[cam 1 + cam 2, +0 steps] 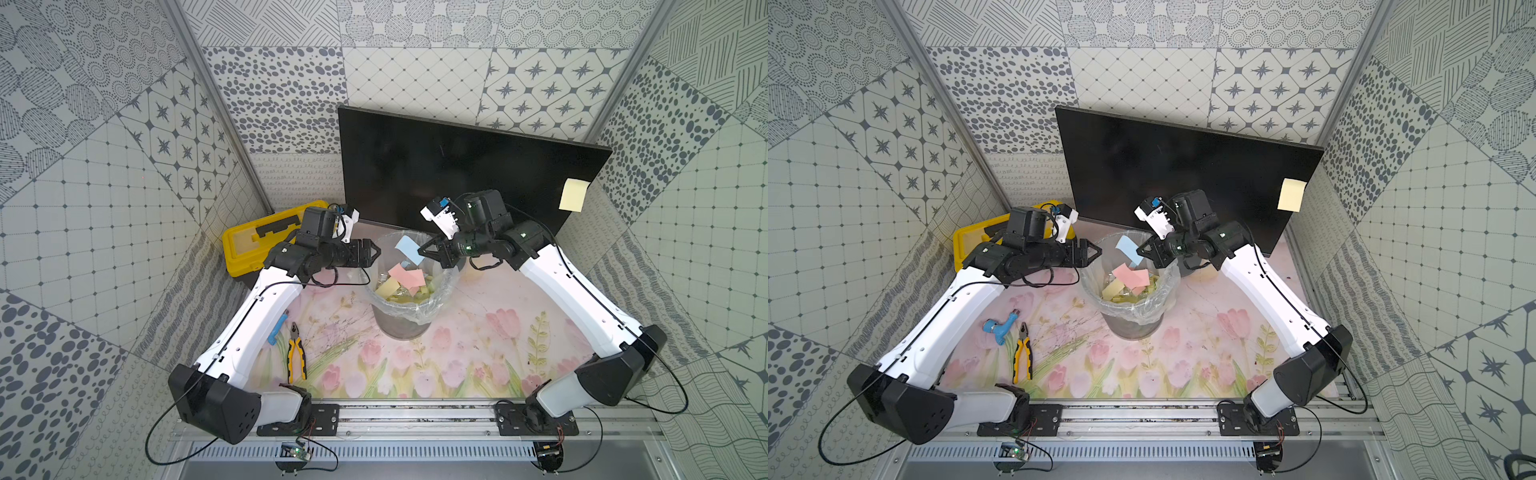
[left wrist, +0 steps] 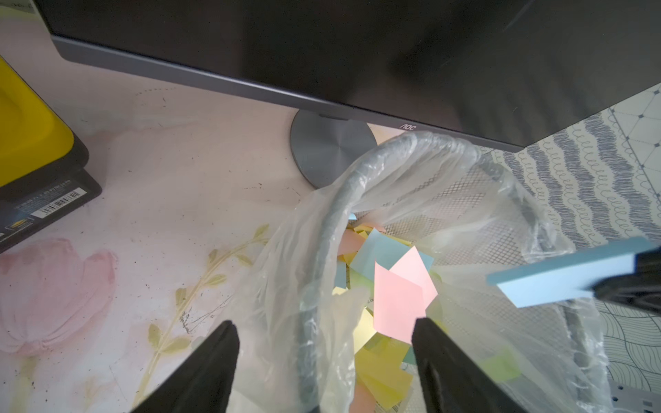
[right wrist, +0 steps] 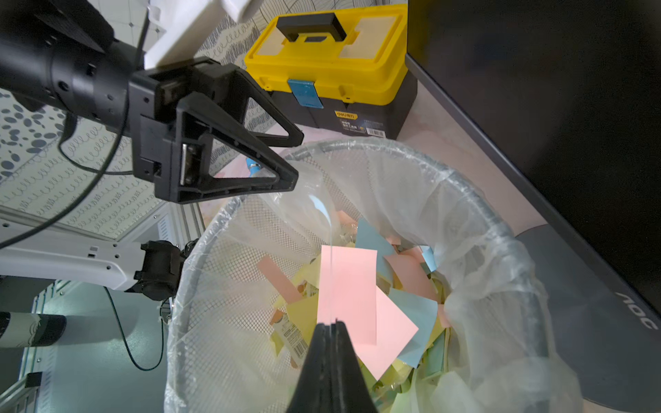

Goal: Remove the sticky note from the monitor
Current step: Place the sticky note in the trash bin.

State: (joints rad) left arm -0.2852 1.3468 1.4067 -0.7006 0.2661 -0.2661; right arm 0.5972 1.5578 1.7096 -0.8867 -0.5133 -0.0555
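Well left of the bin [image 1: 401, 328] and a little behind it stands a yellow toolbox [image 1: 266, 237]. Pliers [image 1: 296, 353] and a blue tool [image 1: 1000, 326] lie on the table [image 1: 478, 353], left of the bin and in front of it. The left hand [image 1: 377, 251] hovers at the bin's left rim, fingers apart and holding nothing. Pink, yellow and blue notes fill the bin. Above the bin's right rim, the right hand [image 1: 422, 250] is clamped on a blue note [image 1: 409, 249]. The monitor [image 1: 457, 166] stands just behind the bin. A yellow note [image 1: 573, 195] is stuck at the monitor's right edge, well right of the bin.
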